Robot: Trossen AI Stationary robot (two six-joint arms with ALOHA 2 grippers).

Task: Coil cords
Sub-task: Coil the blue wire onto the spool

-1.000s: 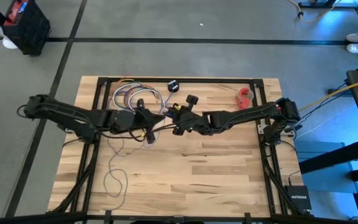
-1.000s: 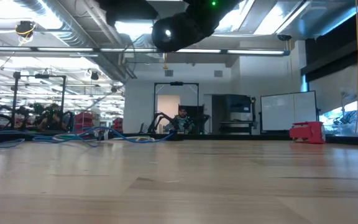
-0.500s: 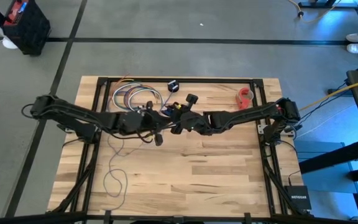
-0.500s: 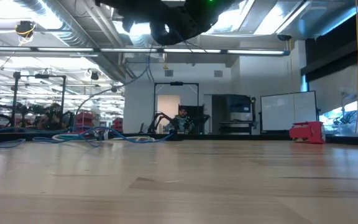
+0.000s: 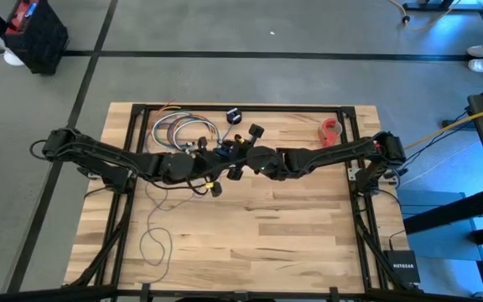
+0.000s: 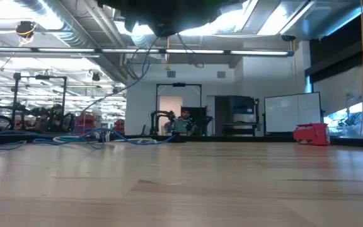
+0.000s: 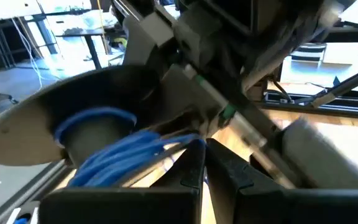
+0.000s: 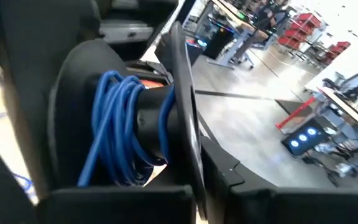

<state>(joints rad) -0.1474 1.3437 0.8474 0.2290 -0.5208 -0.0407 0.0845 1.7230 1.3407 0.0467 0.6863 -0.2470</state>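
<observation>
Both pairs of jaws are pressed together, and they meet above the back half of the pale wooden slatted table (image 5: pixel 250 226). The right gripper (image 5: pixel 243 159) pinches a dark round spool (image 8: pixel 135 124) with blue turns already wound on its core. The left gripper (image 5: pixel 212 178), just beside the spool, pinches the thin bluish-lavender cord (image 5: pixel 156 220) close to where it feeds onto the core, as the left wrist view shows.

From the spool the cord runs toward the table's front left, where it lies in loose loops, so a good length looks unwound. I cannot make out a black puck at its end.

Behind the spool, toward the table's far edge, lie a bundle of multicoloured looped wires (image 5: pixel 183 130) and a small black disc (image 5: pixel 233 116); a red tape roll (image 5: pixel 331 129) sits well to the right of the spool.

Judged from this, winding is mid-way. The next move calls for carrying the pinched cord around the core for another turn, keeping it taut between the flanges while the slack draws up without snagging the coloured wires.
</observation>
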